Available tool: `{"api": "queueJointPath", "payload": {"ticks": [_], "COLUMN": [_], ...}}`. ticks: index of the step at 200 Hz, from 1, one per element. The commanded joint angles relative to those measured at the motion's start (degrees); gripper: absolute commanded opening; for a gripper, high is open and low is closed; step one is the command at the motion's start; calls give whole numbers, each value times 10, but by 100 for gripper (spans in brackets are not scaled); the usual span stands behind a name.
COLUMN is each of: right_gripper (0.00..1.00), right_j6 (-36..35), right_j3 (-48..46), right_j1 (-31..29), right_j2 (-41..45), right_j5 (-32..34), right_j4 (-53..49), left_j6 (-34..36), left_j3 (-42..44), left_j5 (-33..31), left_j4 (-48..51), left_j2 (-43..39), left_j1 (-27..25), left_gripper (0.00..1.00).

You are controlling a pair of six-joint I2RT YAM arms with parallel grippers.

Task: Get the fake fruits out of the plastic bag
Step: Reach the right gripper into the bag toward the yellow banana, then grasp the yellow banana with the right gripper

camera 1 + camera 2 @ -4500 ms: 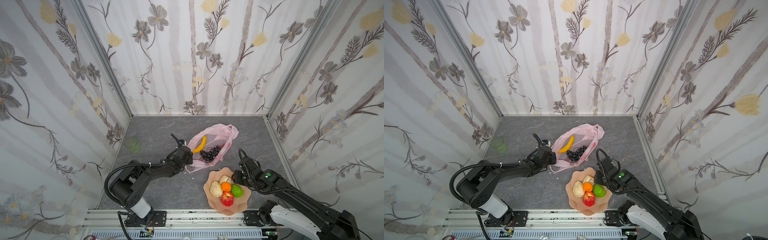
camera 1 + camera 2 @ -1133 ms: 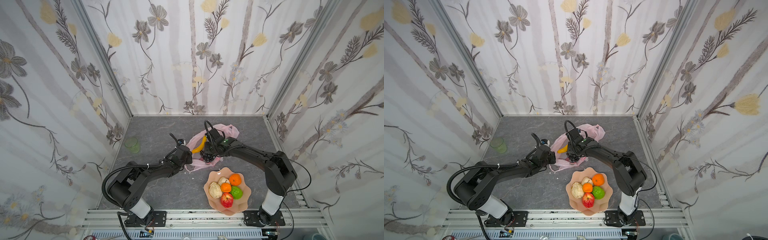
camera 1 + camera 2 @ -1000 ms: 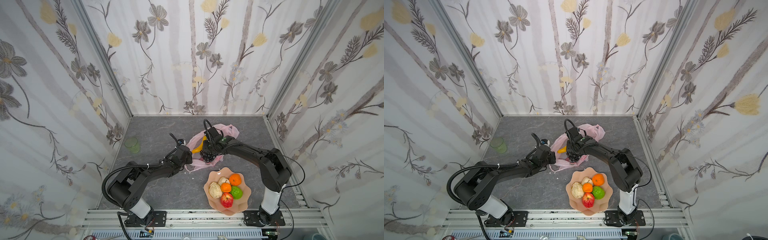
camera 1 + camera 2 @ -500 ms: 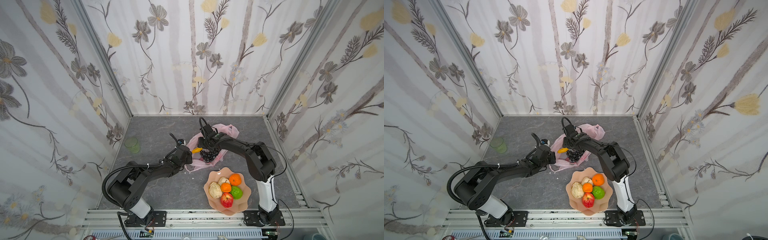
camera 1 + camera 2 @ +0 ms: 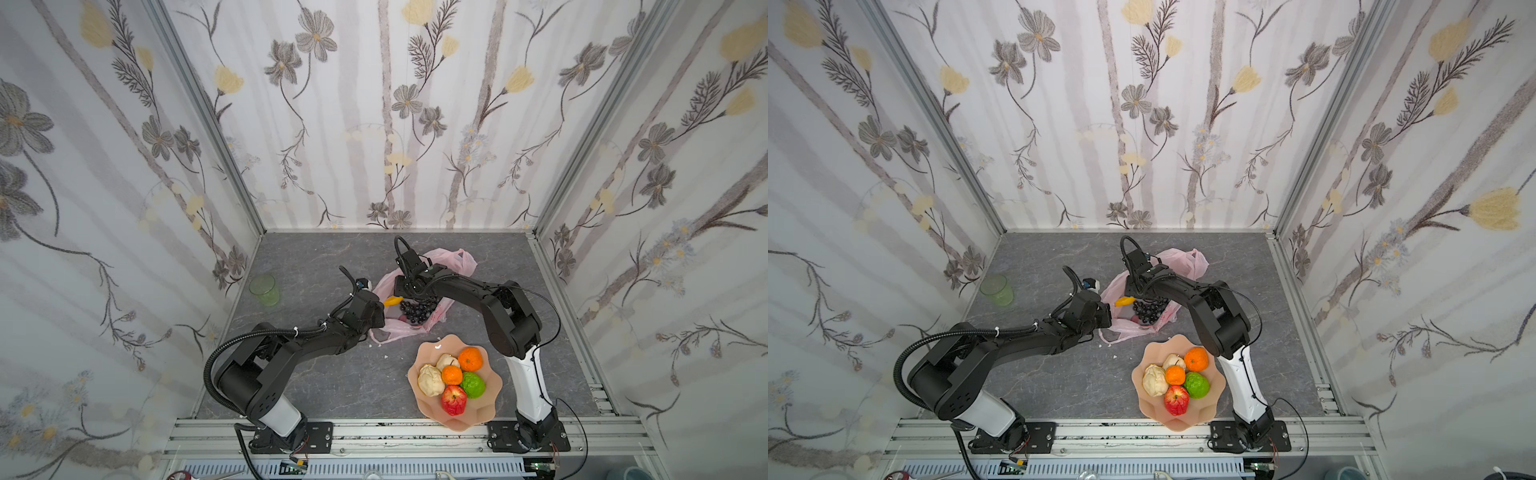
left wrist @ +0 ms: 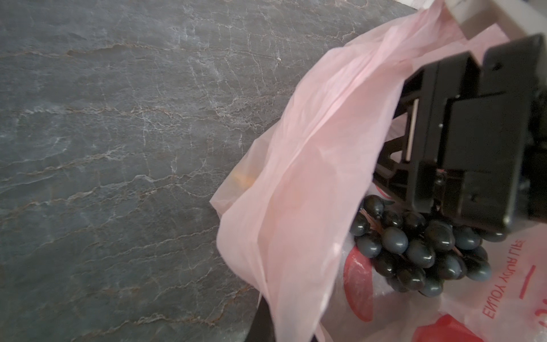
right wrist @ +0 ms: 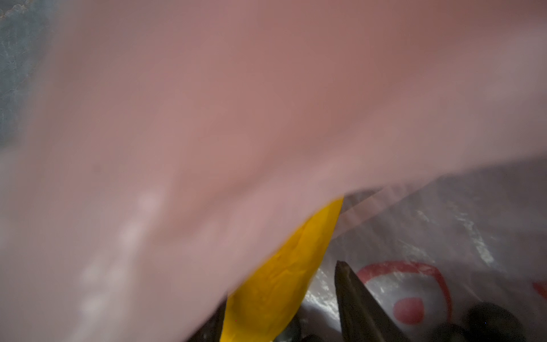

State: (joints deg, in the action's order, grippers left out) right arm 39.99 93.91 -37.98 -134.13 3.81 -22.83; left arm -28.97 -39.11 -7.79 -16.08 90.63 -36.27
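Pink and thin, the see-through pink plastic bag (image 5: 453, 259) with red pictures lies crumpled near the middle of the grey stone-look table (image 5: 324, 374), a little toward 12 o'clock in both top views. Two fake fruits are inside it: a yellow toy banana (image 5: 393, 300) and, at the banana's 4 o'clock, a dark purple toy grape bunch (image 5: 417, 311). The left gripper (image 5: 376, 313) sits at the bag's 8 o'clock edge and is squeezed tight on the pink plastic there. The right gripper (image 5: 409, 291) is down in the bag's mouth, right by the grapes, and its arm comes in from 3 o'clock. In the right wrist view the banana lies between two dark fingers (image 7: 355, 305), and blurry pink plastic fills most of that picture. I cannot tell if the fingers pinch the banana or only stand beside it. A peach wavy-edged plate (image 5: 478, 415) sits at 5 o'clock on the table, near the bag. Six fake fruits rest on it, close together: a big orange (image 5: 470, 358), a small orange (image 5: 451, 375), a green bumpy fruit (image 5: 473, 385), a red apple (image 5: 453, 400) and two beige pears (image 5: 431, 379). A green see-through cup (image 5: 264, 289) stands upright at 10 o'clock, well apart from the bag.
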Motion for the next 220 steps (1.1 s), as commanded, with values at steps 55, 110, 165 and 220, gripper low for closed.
{"api": "queueJointPath", "payload": {"ticks": [55,110,165,220], "right_gripper": [53,41,30,30], "right_j6": [4,10,8,8], "right_j3": [29,29,26,19], "right_j1": [9,10,18,21], "right_j2": [-29,-11,-9,23], "right_j5": [8,27,30,9], "right_j4": [1,12,15,18], "left_j6": [-5,-4,-4,-3], "left_j3": [1,1,5,5], "left_j5": [-2,-3,-10,-7], "left_j4": [-4,-4,-5,-5], "left_j2": [-5,-7,-16,-13], "left_j1": [0,1,1,0], "left_gripper": [7,7,7,7]}}
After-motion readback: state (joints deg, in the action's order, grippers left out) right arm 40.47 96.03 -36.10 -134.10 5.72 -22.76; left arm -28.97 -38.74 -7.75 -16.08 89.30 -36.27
